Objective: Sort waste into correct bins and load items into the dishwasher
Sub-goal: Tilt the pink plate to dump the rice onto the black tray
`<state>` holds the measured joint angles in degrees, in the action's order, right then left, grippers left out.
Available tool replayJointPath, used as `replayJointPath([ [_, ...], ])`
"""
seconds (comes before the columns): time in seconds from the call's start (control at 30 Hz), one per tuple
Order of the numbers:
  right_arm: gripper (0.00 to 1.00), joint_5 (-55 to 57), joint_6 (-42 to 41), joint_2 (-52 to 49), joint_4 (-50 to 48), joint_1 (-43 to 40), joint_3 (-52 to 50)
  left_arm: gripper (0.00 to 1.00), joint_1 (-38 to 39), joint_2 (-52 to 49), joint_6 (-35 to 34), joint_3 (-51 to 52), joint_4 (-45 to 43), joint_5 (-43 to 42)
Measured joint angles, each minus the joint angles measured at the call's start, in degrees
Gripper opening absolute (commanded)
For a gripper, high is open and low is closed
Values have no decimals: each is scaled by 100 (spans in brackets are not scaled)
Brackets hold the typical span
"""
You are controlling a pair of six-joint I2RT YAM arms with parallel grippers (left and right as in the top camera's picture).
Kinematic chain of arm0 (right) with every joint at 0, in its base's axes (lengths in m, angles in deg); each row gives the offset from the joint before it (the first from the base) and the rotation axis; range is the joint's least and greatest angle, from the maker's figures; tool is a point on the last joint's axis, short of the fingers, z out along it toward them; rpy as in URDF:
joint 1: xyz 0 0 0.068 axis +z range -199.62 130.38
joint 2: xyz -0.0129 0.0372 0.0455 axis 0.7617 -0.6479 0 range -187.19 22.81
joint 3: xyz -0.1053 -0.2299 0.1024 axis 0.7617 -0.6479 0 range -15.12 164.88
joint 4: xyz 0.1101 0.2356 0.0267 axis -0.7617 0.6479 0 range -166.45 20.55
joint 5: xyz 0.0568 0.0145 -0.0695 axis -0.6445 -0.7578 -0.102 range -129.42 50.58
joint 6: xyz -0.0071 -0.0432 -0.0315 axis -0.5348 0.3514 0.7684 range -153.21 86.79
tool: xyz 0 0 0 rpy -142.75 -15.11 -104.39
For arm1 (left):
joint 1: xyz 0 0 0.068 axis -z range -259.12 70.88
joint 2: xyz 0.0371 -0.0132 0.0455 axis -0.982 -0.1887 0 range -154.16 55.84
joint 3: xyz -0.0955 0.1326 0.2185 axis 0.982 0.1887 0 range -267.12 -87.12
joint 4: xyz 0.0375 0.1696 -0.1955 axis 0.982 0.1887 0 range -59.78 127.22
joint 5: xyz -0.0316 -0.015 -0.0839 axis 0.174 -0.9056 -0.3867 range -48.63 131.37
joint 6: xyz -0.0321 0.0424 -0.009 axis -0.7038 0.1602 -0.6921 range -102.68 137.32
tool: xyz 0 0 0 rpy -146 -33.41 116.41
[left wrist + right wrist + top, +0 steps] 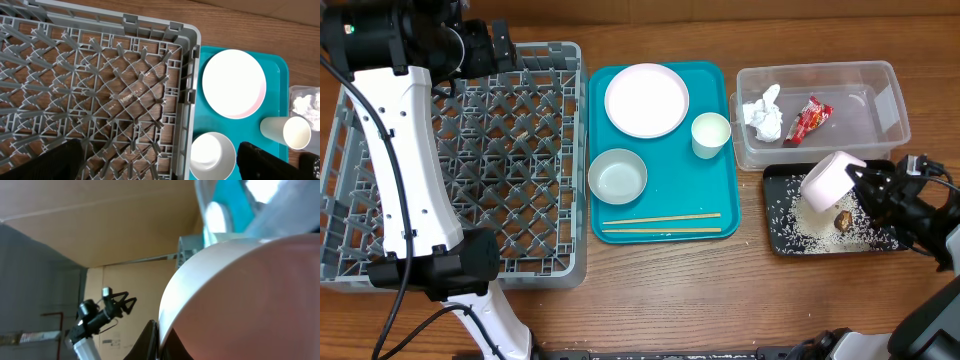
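My right gripper (865, 178) is shut on the rim of the pale pink cup (828, 178) and holds it tilted over the black tray (778, 232). The tray holds loose rice (820, 235) and a brown lump (843, 218). In the right wrist view the cup (240, 295) fills the lower right of the frame, pinched by the fingers (159, 332). The clear tub (880, 85) holds the tissue (763, 113) and red wrapper (808, 120). My left gripper (503, 48) (160, 150) is open and empty above the grey dish rack's (380, 150) far right corner.
The teal tray (730, 215) carries the large plate (646, 100), the white cup (711, 134), the bowl (617, 176) and two chopsticks (660, 224). The left wrist view shows the rack wall (187, 75), plate (234, 82), bowl (212, 156) and cup (287, 132).
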<state>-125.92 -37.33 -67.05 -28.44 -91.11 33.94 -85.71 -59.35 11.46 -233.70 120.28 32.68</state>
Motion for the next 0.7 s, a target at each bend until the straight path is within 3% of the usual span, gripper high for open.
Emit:
replayJointPath([
  [0.1,4,291,-11,70,201,81,7,100,0,0,-2,0,0,0],
  [0.33,4,1655,-149,1344,1019,1067,861,100,0,0,0,0,0,0],
  [0.5,4,3182,-748,2057,898,2820,1847,100,0,0,0,0,0,0],
  [0.7,4,5180,-1574,1784,291,5268,2015,100,2,0,0,0,0,-2],
])
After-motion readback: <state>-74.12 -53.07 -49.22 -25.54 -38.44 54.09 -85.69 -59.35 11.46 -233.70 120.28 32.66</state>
